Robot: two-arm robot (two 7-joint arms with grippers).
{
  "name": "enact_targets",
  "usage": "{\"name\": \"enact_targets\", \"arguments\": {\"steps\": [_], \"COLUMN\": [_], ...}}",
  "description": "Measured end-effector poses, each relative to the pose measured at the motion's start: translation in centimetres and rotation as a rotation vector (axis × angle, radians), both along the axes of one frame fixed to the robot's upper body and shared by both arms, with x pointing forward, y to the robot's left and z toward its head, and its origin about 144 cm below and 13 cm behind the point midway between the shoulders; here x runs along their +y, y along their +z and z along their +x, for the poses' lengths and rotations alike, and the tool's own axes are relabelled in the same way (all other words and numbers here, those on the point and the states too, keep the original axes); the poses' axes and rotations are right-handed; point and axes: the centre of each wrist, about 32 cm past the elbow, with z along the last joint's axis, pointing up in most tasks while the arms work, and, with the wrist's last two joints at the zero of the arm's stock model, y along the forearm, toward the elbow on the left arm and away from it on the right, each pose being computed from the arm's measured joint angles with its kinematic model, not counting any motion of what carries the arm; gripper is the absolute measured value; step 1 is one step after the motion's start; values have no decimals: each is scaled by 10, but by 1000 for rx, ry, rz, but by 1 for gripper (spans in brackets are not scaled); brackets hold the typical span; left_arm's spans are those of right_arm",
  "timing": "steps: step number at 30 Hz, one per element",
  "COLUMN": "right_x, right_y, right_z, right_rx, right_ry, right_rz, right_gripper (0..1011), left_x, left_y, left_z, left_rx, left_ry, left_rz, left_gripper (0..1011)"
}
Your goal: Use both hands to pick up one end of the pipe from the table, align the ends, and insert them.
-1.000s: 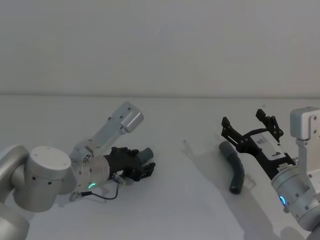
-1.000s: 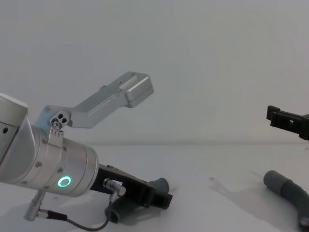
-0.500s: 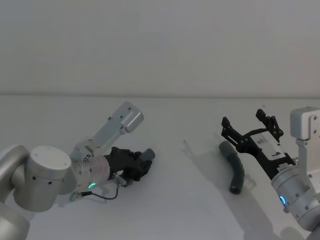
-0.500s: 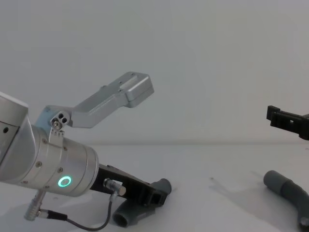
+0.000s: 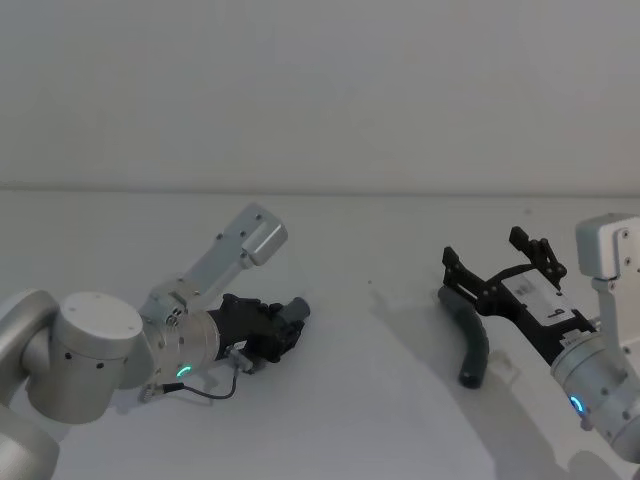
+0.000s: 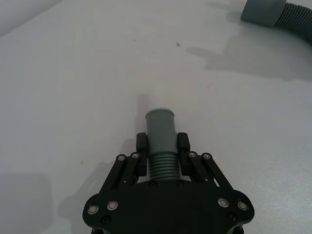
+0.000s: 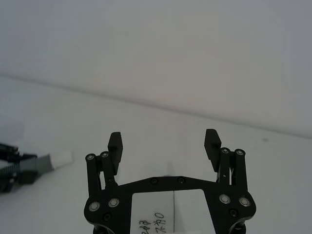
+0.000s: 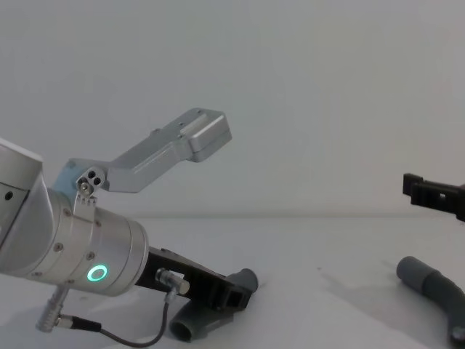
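Note:
On the left of the white table (image 5: 380,410), my left gripper (image 5: 288,331) is shut on one dark corrugated pipe piece (image 6: 161,165). Its smooth grey cuff (image 6: 160,127) sticks out past the fingers (image 6: 142,144) and lies low over the table. From across the table that cuff shows a white tip (image 7: 63,157). The chest view shows this gripper (image 8: 234,297) and the hose's back end (image 8: 190,328) on the table. The other curved pipe piece (image 5: 474,340) lies on the right, cuff (image 5: 448,298) pointing away. My right gripper (image 5: 484,250) hovers open just above that cuff (image 8: 414,270), holding nothing.
A thin black cable (image 5: 205,393) loops from my left wrist onto the table. The pale grey wall (image 5: 320,90) closes off the back. A bare stretch of table separates the two pipe pieces.
My left gripper's fingers have shut on the left pipe piece. My right gripper has sunk slightly toward the right piece's cuff, still open.

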Motion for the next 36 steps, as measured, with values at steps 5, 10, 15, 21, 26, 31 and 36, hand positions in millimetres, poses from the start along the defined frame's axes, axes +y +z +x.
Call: {"name": "enact_targets", "arguments": {"steps": [5,10,15,21,26,31,36], "right_x": [-6,-11,-13,-13,-12,-11,-11], "right_y": [6,13,18,21,21,20,17], "right_z": [-2,-4,-5,-6,-5,-3,0], "right_rx": [47,116,175,233,271,293,314], "right_ry": [25,50,64,68,63,52,39], "right_rz": [-30,-54,-58,-46,-35,-30,-31], "right_gripper": [1000,1000,999,1000,1000,1000,1000], "left_x": [0,0,0,0,0,0,0], "left_y": [0,0,0,0,0,0,0], "left_z": [0,0,0,0,0,0,0], "left_rx": [0,0,0,0,0,0,0], "left_ry": [0,0,0,0,0,0,0], "left_rz": [0,0,0,0,0,0,0], "left_gripper": [357,357,357,357,357,357,358]}}
